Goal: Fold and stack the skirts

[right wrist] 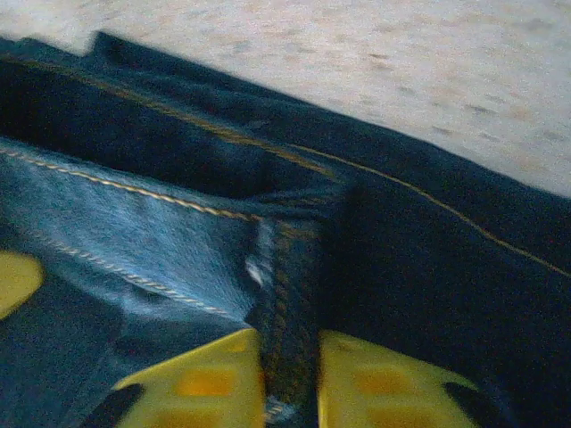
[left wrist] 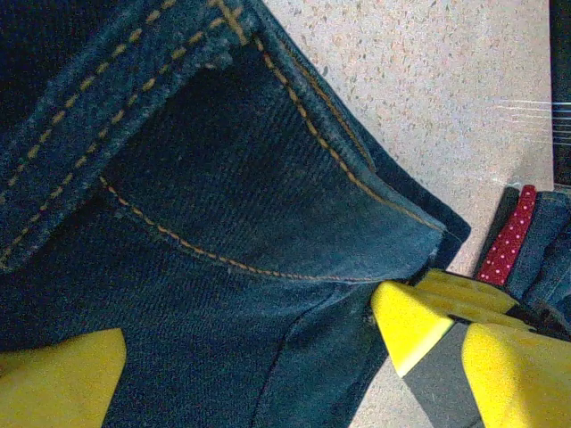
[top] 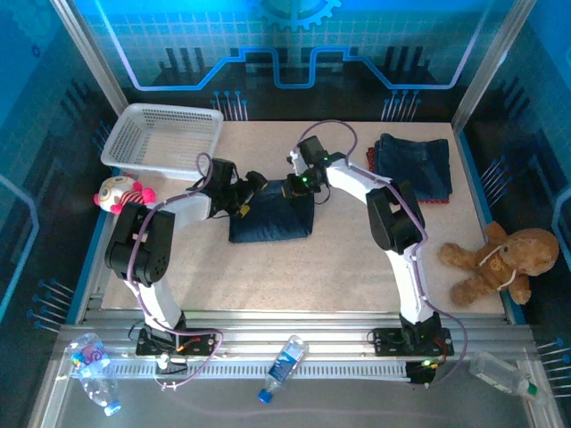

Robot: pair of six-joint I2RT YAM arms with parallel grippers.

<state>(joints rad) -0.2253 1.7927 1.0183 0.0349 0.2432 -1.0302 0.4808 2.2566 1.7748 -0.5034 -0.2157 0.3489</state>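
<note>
The right gripper (right wrist: pixel 290 361) has its jaws slightly open around a stitched seam of the dark denim skirt (top: pixel 272 216) lying mid-table, apparently to carry that edge over for a fold. The left gripper (left wrist: pixel 245 325) is released, its jaws wide astride the same skirt near the pocket stitching, probably ready to take a second hold. At the table's back right, the folded stack (top: pixel 415 165) shows denim over red fabric. The white mesh basket (top: pixel 165 138) at back left holds nothing.
</note>
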